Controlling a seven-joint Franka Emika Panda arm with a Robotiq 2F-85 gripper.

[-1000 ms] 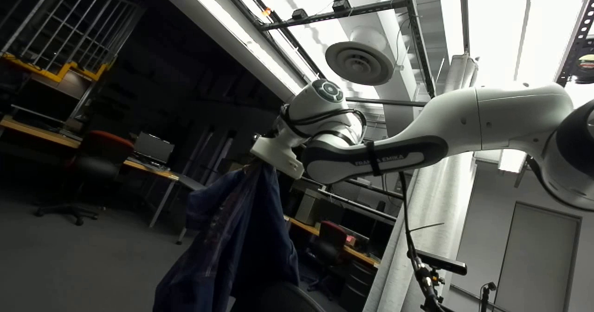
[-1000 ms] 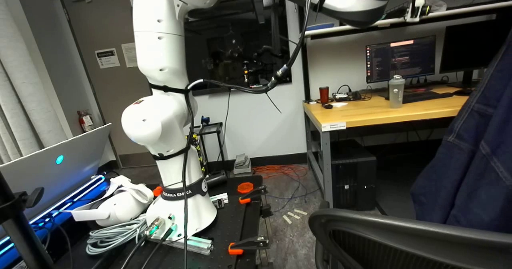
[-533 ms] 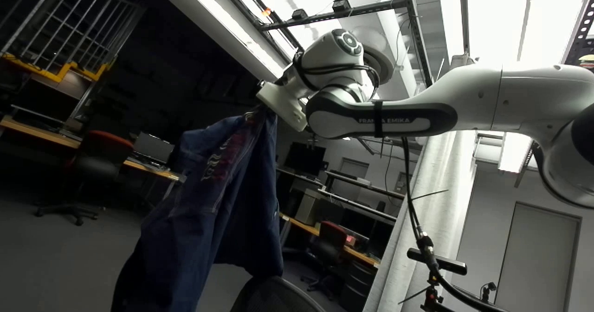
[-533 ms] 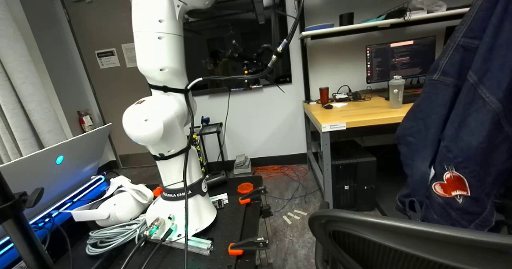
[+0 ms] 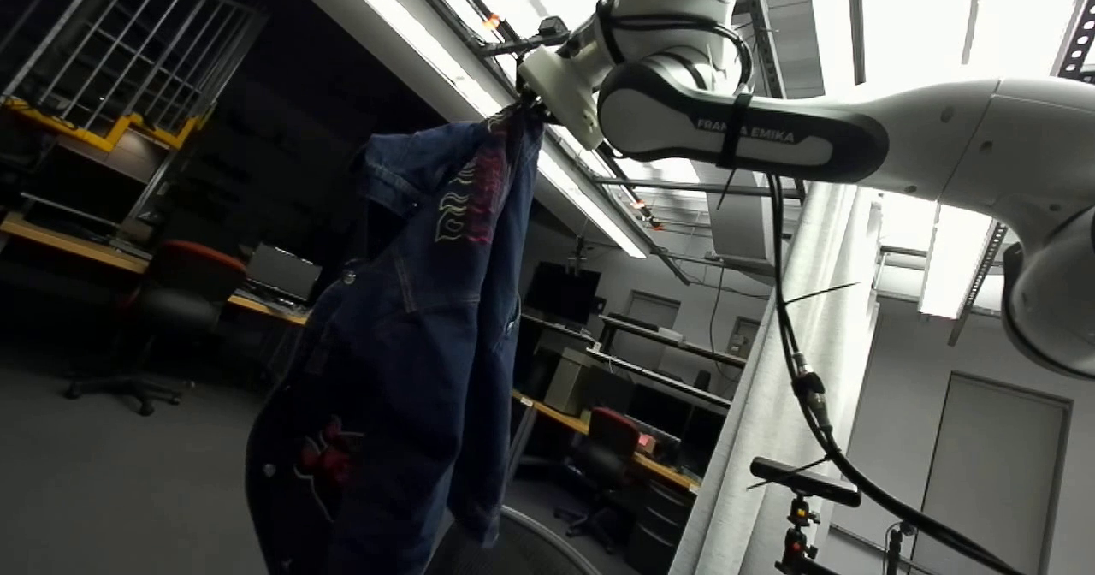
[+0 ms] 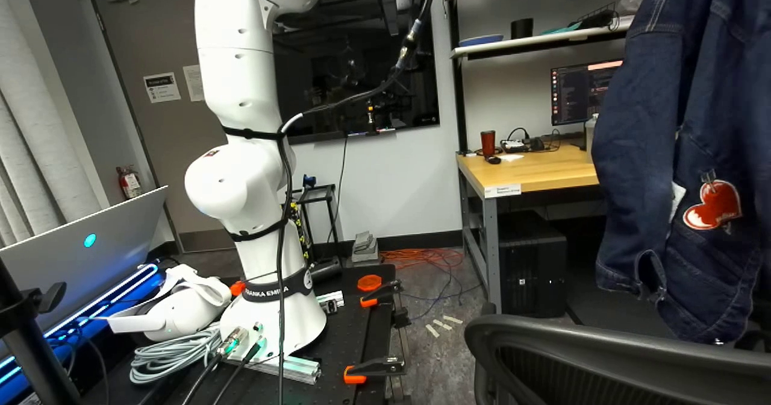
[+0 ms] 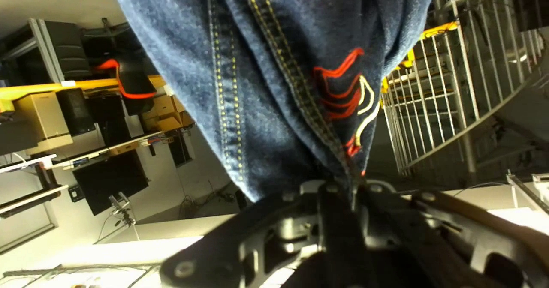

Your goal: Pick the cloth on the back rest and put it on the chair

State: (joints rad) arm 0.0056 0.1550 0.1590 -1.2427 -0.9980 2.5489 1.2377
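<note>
Your tool [image 7: 351,187] pinches the navy denim cloth [image 5: 406,335], which hangs in folds behind the back rest [image 6: 614,360] in an exterior view.

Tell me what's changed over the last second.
The black-and-silver two-finger gripper has risen, hoisting the dark navy-blue denim cloth higher; it already had hold of it and hasn't let go. The dark mesh-backed chair stayed put.
</note>
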